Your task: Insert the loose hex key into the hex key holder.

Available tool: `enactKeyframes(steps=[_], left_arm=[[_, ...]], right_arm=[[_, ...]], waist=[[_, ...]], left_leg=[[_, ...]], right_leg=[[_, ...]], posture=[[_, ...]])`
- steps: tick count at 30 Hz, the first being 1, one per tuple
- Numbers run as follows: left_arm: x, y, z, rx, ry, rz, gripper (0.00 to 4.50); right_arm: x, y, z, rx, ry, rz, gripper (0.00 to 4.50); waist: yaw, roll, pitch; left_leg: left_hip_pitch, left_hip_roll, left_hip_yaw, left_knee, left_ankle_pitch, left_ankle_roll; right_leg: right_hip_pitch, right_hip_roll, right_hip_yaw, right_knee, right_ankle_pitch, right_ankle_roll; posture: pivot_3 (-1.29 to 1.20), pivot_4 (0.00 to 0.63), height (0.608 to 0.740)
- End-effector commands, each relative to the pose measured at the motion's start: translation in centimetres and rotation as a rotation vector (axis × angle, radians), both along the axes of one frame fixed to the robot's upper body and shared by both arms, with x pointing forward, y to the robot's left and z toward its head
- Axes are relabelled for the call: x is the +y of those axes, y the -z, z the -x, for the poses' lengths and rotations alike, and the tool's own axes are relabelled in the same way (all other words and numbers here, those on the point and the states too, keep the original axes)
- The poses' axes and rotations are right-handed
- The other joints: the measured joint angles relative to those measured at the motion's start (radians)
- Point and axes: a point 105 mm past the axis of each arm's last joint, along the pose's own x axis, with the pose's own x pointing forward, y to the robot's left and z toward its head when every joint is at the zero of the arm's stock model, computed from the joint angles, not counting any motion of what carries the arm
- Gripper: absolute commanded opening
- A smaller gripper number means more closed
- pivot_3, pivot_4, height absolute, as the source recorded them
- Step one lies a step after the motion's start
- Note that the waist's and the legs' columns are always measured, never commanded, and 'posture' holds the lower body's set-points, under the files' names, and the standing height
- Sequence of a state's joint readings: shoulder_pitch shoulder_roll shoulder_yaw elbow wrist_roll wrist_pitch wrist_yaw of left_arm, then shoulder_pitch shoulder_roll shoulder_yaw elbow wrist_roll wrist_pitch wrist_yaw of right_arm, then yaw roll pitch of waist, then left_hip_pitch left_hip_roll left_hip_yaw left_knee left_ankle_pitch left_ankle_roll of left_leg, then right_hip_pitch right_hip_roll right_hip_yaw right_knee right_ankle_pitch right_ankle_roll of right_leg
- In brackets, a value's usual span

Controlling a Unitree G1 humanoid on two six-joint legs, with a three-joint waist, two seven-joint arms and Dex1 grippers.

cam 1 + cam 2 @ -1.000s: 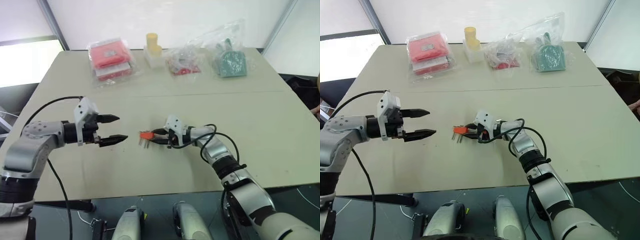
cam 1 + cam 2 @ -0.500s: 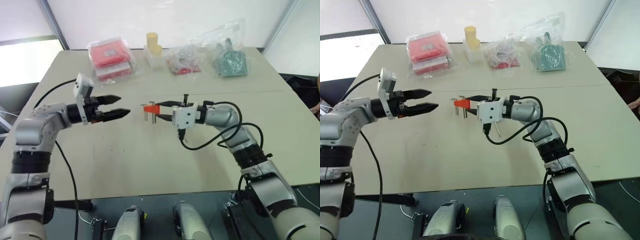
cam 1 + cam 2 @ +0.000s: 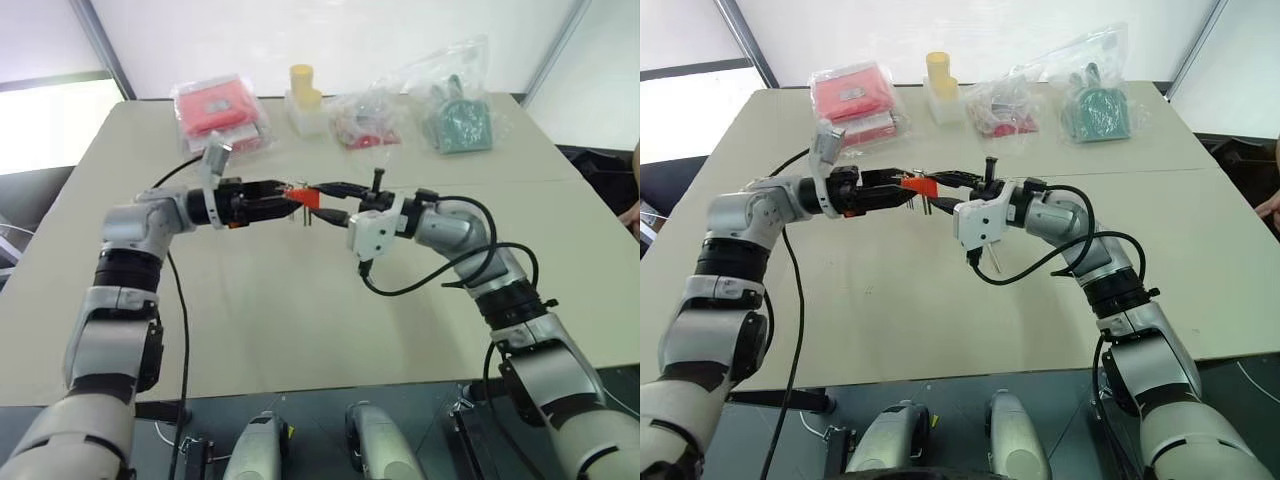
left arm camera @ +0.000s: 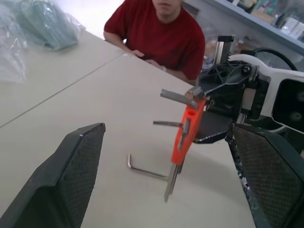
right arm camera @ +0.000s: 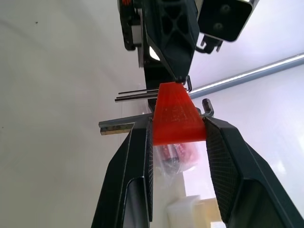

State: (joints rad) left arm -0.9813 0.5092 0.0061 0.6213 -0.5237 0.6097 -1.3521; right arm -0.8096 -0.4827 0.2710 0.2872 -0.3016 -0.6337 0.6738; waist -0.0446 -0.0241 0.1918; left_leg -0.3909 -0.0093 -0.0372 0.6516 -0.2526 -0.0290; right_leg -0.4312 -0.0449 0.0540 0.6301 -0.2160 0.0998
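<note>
Your thin grey L-shaped loose hex key (image 4: 145,171) lies flat on the beige table (image 3: 300,320), below the raised hands and touched by neither. Above it hangs the small orange plastic hex key holder (image 4: 186,130), a few dark metal keys jutting from it. The right gripper (image 5: 176,126) has it clamped between both black fingers, partly closed on the block's sides and held level, clear of the table.

Your left gripper (image 3: 290,201) faces it from the other side with its fingers spread wide and nothing in them. In the head view its tips seem to sit right at the holder's end, though you cannot tell whether they touch it.

So you are, by my reading, at the stage where the holder is lifted and the key not yet fetched. The next move likely calls for the empty left gripper to move in and close around the orange holder, which the right gripper still holds.
</note>
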Motion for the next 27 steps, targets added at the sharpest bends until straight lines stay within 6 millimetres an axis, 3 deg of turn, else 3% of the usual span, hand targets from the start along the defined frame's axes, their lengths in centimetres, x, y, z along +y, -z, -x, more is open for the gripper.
enactKeyframes(steps=[1,7,10,13,17,27], left_arm=[[-0.3,-1.2,-0.1,-0.058,0.017,-0.001,4.45],[-0.5,-1.1,-0.1,-0.066,0.035,0.001,4.45],[-0.7,-1.2,-0.1,-0.068,0.037,0.008,3.68],[-0.7,-1.2,0.0,-0.068,0.038,0.013,2.02],[-0.8,-1.3,0.0,-0.073,0.039,0.019,0.14],[-0.9,-1.4,-0.1,-0.08,0.028,0.027,0.03]], right_arm=[[0.1,-1.6,0.6,-0.049,-0.009,-0.04,1.0],[0.3,-1.6,0.9,-0.045,-0.014,-0.043,1.0],[0.3,-1.6,0.9,-0.044,-0.015,-0.04,1.0],[0.4,-1.5,1.0,-0.041,-0.019,-0.035,1.0],[0.5,-1.1,1.2,-0.032,-0.025,-0.025,1.0],[0.6,-0.6,1.4,-0.014,-0.029,-0.014,1.0]], waist=[[0.0,0.0,0.0],[0.0,0.0,0.0],[0.0,0.0,0.0],[0.0,0.0,0.0],[0.0,0.0,0.0],[0.0,0.0,0.0]], left_leg=[[0.0,0.0,0.0,0.0,0.0,0.0],[0.0,0.0,0.0,0.0,0.0,0.0],[0.0,0.0,0.0,0.0,0.0,0.0],[0.0,0.0,0.0,0.0,0.0,0.0],[0.0,0.0,0.0,0.0,0.0,0.0],[0.0,0.0,0.0,0.0,0.0,0.0]], right_leg=[[0.0,0.0,0.0,0.0,0.0,0.0],[0.0,0.0,0.0,0.0,0.0,0.0],[0.0,0.0,0.0,0.0,0.0,0.0],[0.0,0.0,0.0,0.0,0.0,0.0],[0.0,0.0,0.0,0.0,0.0,0.0],[0.0,0.0,0.0,0.0,0.0,0.0]], posture=[[0.0,0.15,0.739],[0.0,0.15,0.739],[0.0,0.15,0.739],[0.0,0.15,0.739],[0.0,0.15,0.739],[0.0,0.15,0.739]])
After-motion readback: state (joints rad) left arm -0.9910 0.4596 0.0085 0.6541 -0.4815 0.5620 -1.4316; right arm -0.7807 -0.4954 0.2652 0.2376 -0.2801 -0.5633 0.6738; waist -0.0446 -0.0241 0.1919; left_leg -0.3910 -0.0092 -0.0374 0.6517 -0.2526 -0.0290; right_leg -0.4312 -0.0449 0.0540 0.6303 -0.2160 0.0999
